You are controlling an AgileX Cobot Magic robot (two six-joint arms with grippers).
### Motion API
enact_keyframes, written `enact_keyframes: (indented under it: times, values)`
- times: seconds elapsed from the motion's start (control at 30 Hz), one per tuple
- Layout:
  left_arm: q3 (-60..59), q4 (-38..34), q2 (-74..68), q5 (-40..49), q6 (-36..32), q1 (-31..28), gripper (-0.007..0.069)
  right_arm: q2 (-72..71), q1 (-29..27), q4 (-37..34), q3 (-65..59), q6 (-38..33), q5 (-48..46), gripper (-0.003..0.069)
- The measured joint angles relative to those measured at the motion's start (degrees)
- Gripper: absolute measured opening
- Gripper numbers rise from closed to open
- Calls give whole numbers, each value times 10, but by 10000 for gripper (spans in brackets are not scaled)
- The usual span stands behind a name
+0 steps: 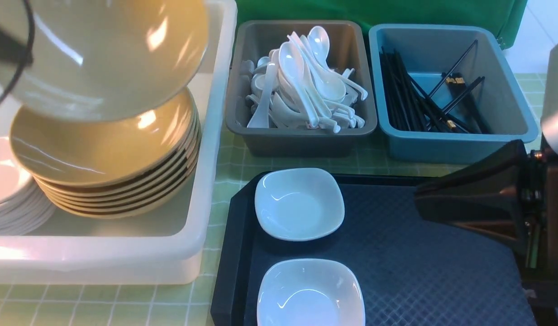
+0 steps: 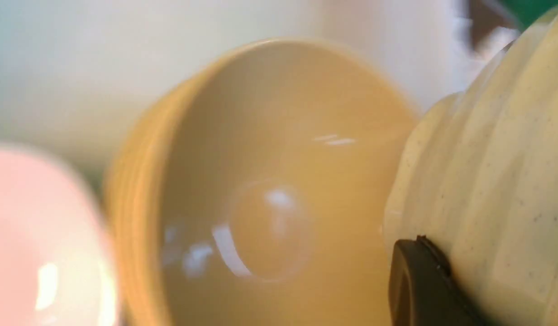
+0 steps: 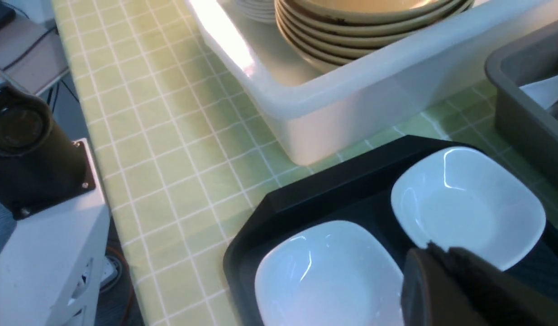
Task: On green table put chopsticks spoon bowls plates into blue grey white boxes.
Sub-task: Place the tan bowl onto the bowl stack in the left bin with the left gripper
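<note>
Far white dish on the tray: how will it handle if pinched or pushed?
The dish looks glossy, so probably slippery. Rigid, likely chips if dropped. Low and wide on the textured tray: should slide, not tip.

The front view looks forward and down onto the large white plastic box [image 1: 217, 104], the left wrist view sits very close over the stack of glossy tan bowls [image 2: 269, 181] inside it, and the right wrist view, farther off, shares that box and stack.
</note>
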State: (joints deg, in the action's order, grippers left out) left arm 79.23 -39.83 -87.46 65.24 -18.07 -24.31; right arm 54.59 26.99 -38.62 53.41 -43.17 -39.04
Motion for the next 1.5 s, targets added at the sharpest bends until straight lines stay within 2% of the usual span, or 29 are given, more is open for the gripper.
enact_keyframes:
  times: [0.17,0.37,0.53,0.57,0.67,0.7,0.8,0.83,0.87,0.9,0.93,1.03,1.13,1.23,1.37,1.47,1.5]
  values:
    - [-83,43,-21,-34,46,-1,16,2,0,-1,0,-3,11,53]
    - [-92,55,-21,-69,74,-1,37,11,0,-2,0,-4,12,57]
    - [-89,56,-21,-71,89,1,210,42,0,-3,0,0,20,66]
    - [-89,56,-21,-71,89,1,220,42,0,-3,0,1,20,66]
    - [-89,56,-19,-71,88,6,384,78,0,-4,0,35,30,81]
    - [-88,59,-18,-71,87,10,443,90,0,-4,0,52,32,94]
    - [-85,71,-10,-71,87,22,547,121,0,-4,0,86,34,128]
    - [-78,85,-2,-68,87,34,610,147,0,-4,0,110,36,170]
    - [-77,88,-1,-67,88,35,624,150,0,-4,0,116,36,176]
    - [-70,108,8,-61,90,44,655,173,0,-4,0,137,39,224]
    - [-69,111,9,-60,92,45,657,176,0,-4,0,139,40,230]
    - [-46,178,22,-40,119,50,662,221,0,-4,0,179,69,340]
    - [-20,229,27,-26,151,50,662,262,0,-6,1,213,121,397]
    - [-5,245,31,-10,164,50,662,297,-1,-8,3,231,173,407]
    - [3,247,44,10,167,61,662,351,-15,-14,13,247,195,410]
    - [4,236,66,16,138,93,662,397,-40,-17,31,264,188,412]
    - [4,217,85,16,95,134,661,422,-52,-21,45,267,180,412]
